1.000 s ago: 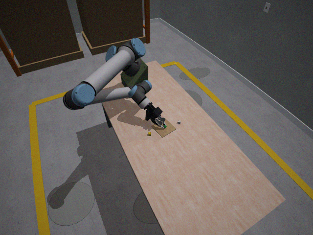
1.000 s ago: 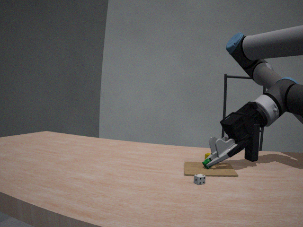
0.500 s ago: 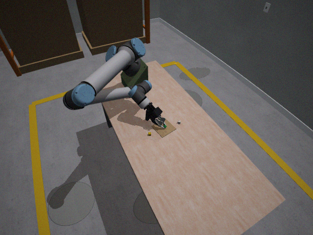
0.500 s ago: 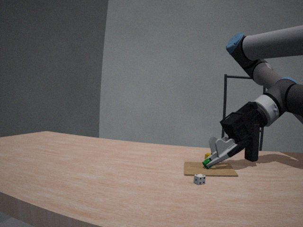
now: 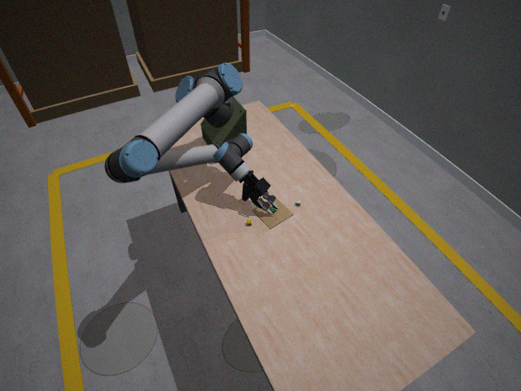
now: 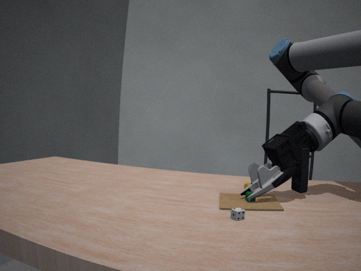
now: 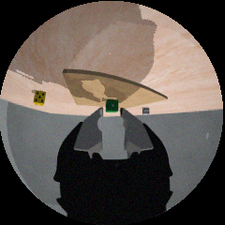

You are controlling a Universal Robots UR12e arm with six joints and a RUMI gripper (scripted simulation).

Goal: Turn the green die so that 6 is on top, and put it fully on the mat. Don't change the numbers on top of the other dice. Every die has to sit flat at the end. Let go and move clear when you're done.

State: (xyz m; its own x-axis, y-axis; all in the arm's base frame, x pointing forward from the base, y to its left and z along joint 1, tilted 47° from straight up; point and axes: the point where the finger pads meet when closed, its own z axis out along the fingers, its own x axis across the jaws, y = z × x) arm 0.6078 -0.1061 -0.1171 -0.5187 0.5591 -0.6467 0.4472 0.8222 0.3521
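Gripper (image 5: 274, 211) (image 6: 245, 196) (image 7: 112, 108) open — green die (image 5: 272, 209) (image 6: 252, 199) (image 7: 112, 105) between its fingertips, on the tan mat (image 5: 278, 219) (image 6: 233, 202) (image 7: 133, 94).

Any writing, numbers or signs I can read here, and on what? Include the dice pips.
No words, labels or brands are readable.
White die: four pips on one side; top unclear.
Yellow die: pips show, count uncertain.
Green die: top number too small to read.

The table (image 5: 336, 252) (image 6: 131, 210) (image 7: 187, 52) is showing pale, streaky wood grain; the mat (image 5: 270, 222) (image 6: 233, 204) (image 7: 136, 94) is looking matt and woody, the wall (image 5: 378, 71) (image 6: 189, 87) matt and smooth.
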